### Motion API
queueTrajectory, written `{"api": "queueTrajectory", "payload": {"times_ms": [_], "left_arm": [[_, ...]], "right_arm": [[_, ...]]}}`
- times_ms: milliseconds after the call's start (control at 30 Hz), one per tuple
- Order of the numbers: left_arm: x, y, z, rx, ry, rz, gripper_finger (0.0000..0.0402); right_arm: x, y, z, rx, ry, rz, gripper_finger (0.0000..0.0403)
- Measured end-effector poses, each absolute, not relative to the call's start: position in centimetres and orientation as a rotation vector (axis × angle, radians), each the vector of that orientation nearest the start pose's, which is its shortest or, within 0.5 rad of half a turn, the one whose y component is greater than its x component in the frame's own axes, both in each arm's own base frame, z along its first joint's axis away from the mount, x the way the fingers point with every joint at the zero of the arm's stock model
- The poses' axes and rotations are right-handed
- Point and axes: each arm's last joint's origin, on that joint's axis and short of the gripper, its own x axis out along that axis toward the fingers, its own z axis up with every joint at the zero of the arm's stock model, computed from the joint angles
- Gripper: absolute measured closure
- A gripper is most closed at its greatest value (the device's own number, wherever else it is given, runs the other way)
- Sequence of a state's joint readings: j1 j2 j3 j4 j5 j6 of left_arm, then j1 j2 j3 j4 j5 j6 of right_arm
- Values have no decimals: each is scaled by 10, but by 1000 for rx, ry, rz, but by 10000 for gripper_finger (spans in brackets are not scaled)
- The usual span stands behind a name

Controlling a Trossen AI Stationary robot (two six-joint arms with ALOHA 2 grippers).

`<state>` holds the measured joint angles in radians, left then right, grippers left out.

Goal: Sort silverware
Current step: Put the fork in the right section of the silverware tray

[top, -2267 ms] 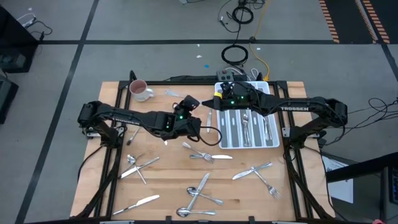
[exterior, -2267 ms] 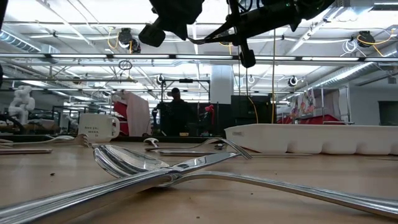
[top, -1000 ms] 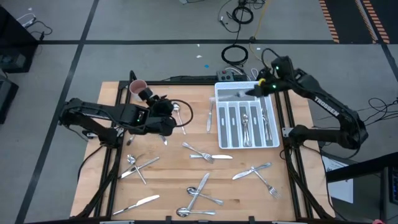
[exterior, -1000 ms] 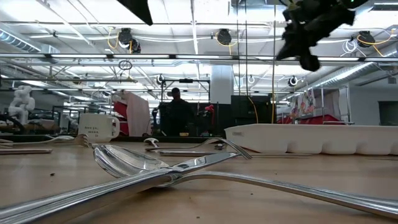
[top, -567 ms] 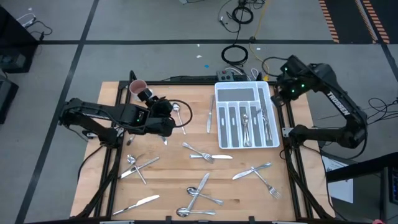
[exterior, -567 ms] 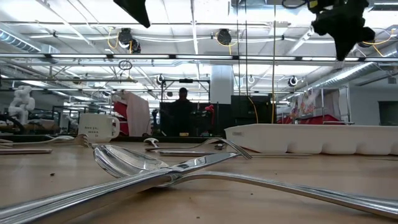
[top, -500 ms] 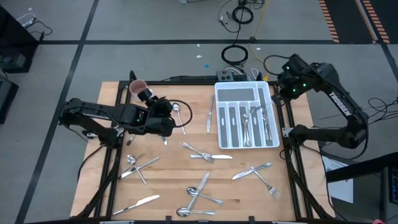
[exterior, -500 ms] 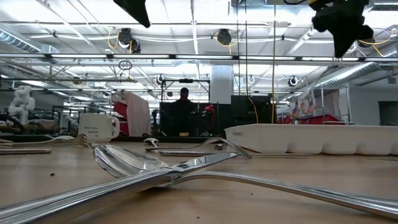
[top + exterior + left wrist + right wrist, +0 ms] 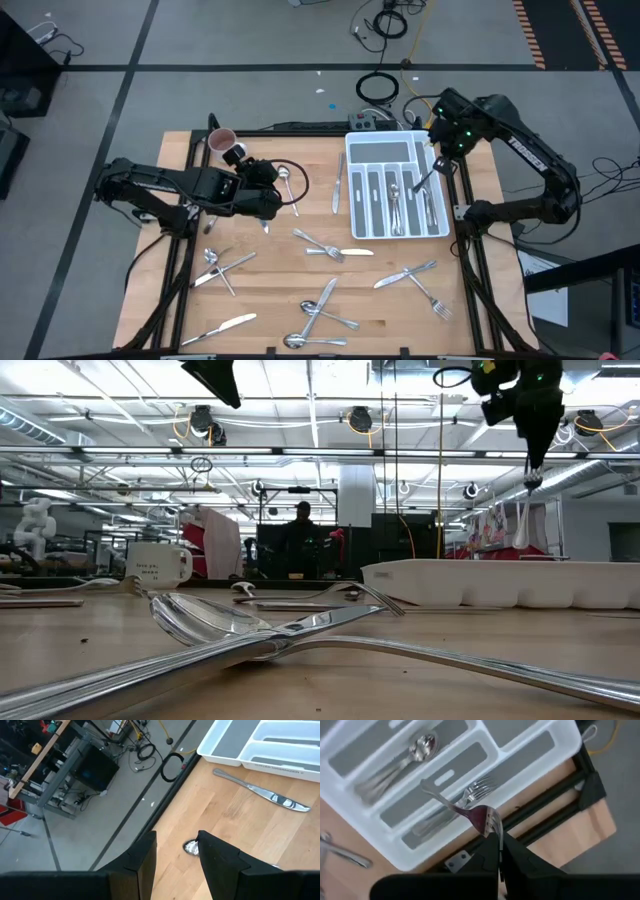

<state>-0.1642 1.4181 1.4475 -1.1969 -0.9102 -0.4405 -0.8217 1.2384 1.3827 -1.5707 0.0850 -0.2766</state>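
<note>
Shiny silverware (image 9: 322,246) lies scattered on the table, some slotted in the tray, one fork (image 9: 454,808) dangling above.

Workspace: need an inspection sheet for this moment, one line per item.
Surface: wooden table, scattered pieces across it.
Job's things: white cutlery tray holds spoons and forks in its long slots; loose silverware lies crossed near the front edge; a knife lies beside the tray.
Clutter: mug at the far left corner.
Grippers: right gripper shut on a fork, held above the tray's right side; left gripper open, above the table by the mug, holding nothing.
Cables: coiled black cable and yellow lead on the floor behind the table.
Surroundings: a person stands far behind the table, in the low view.
</note>
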Motion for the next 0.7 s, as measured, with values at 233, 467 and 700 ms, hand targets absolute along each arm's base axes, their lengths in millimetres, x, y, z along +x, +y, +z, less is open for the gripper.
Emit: {"api": "queueTrajectory", "payload": {"times_ms": [233,467,700], "left_arm": [[257,-19,353,225,844,852,251],[257,-19,353,225,844,852,251],[257,-19,353,224,843,852,251]], "right_arm": [[140,-138,341,140,1538,-322,403],[150,-145,333,81,1588,-215,403],[156,-153,324,61,1629,-142,403]]}}
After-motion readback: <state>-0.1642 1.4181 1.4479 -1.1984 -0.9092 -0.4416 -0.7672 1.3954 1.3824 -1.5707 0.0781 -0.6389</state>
